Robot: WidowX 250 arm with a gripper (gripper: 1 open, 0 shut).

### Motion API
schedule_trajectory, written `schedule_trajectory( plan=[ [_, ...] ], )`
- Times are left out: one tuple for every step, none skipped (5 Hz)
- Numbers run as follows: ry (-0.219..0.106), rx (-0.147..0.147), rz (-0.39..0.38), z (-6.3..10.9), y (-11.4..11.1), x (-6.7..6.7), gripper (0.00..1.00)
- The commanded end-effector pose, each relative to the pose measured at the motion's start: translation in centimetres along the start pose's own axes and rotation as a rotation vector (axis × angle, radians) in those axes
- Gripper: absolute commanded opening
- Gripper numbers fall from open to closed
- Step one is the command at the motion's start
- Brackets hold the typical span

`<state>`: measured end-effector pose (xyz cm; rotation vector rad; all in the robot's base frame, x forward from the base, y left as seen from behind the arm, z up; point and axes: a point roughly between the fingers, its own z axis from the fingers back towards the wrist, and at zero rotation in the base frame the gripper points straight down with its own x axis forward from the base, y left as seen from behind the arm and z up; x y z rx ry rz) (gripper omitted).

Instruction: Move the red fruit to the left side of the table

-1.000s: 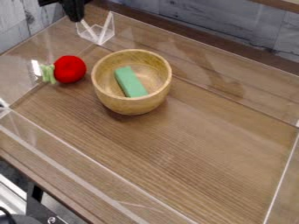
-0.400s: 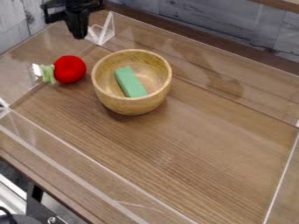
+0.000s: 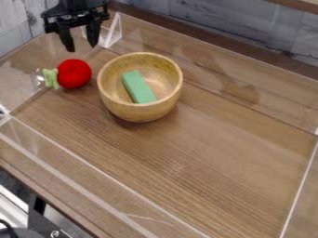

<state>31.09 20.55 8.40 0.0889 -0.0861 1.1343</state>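
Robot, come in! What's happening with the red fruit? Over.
Hand open, nothing held. Red fruit on table, just beyond the hand's tips. Wooden bowl right beside fruit. Over.

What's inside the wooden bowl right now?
A green block lies in the wooden bowl, and no other object shows there. The patch of bowl floor directly beneath the block is covered.

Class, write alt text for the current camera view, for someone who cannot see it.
A black robot gripper hovers just beyond a red fruit with a green stem on a wooden table. Right of the fruit, a wooden bowl holds a green block.
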Motion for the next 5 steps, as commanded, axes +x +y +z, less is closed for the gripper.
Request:
schedule_trajectory(
  plan=[
    [-0.066,-0.050,0.032,4.4,0.1,0.4,1.00],
    [-0.051,-0.061,0.009,5.7,-0.9,-0.5,1.00],
    [-0.039,-0.067,-0.012,6.7,-2.0,-1.3,1.00],
    [-0.034,-0.059,-0.017,7.1,-2.7,-0.7,1.00],
    [-0.038,-0.046,-0.019,6.8,-3.2,0.2,0.00]
  ],
)
